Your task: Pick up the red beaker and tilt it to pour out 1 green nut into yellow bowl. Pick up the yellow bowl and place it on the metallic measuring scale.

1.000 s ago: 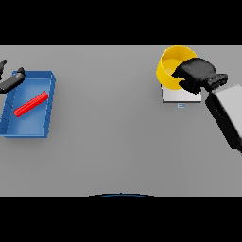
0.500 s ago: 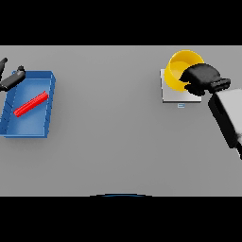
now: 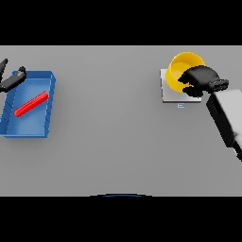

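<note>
right hand sets yellow bowl over the scale at the upper right of the frame

the right hand (image 3: 201, 79) grips the near rim of the yellow bowl (image 3: 182, 68), fingers curled over its edge, with the bowl directly above the metallic measuring scale (image 3: 168, 95); whether it rests there or hangs just clear cannot be told. bowl and scale lie on the hand's left, far side, so the right arm is much the nearer. at the far left the left hand (image 3: 13, 79) lies idle, fingers relaxed, at the upper corner of the blue tray (image 3: 28, 128), where the red beaker (image 3: 30, 104) lies slantwise.
</note>
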Controlling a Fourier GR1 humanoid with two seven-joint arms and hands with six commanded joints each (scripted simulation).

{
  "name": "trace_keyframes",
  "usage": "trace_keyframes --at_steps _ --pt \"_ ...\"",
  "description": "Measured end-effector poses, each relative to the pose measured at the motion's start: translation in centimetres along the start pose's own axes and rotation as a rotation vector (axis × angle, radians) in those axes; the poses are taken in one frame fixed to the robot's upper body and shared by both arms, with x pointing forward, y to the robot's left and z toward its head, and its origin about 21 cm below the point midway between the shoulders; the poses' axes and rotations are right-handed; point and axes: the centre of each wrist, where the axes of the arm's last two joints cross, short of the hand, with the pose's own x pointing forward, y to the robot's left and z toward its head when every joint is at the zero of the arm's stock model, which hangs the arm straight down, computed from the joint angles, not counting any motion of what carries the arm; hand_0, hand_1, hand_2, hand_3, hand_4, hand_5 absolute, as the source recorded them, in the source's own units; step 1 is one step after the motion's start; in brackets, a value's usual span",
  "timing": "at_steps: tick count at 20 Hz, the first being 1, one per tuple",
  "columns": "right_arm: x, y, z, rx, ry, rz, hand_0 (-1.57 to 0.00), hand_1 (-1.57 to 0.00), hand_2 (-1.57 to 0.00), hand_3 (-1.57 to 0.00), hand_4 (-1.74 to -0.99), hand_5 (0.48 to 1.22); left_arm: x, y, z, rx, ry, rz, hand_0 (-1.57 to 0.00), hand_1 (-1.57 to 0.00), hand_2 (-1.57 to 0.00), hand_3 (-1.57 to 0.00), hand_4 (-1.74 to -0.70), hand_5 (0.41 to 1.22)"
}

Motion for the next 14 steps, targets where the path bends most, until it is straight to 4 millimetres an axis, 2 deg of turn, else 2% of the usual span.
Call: trace_keyframes --at_steps 3,6,9,12,14 --pt "0.14 -0.18 -0.06 0.014 0.003 -0.059 -0.76 -0.67 -0.58 -0.48 -1.513 0.923 -0.15 -0.18 -0.16 0.0 -0.004 0.01 0.0 0.0 0.0 0.0 -0.84 0.764" --pt "-0.07 0.33 -0.12 0.029 0.01 -0.091 -0.39 -0.38 -0.3 -0.26 -1.476 0.847 -0.19 -0.11 -0.1 -0.005 -0.003 0.017 0.0 0.0 0.0 0.0 -0.83 0.754" --pt "-0.54 0.15 0.26 0.038 0.002 -0.071 -0.2 -0.19 -0.15 -0.13 -1.435 0.817 -0.01 0.03 0.04 -0.003 -0.011 0.012 0.0 0.0 0.0 0.0 -0.83 0.752" --pt "0.11 -0.08 -0.08 0.059 0.017 -0.052 -0.1 -0.1 -0.08 -0.07 -1.401 0.798 -0.23 -0.02 -0.06 0.0 0.002 0.008 0.0 0.0 0.0 0.0 -0.83 0.759" --pt "-0.23 0.08 0.09 0.074 0.022 -0.05 -0.06 -0.06 -0.05 -0.04 -1.39 0.779 0.22 -0.09 0.16 0.008 -0.011 0.006 0.0 0.0 0.0 0.0 -0.83 0.76"
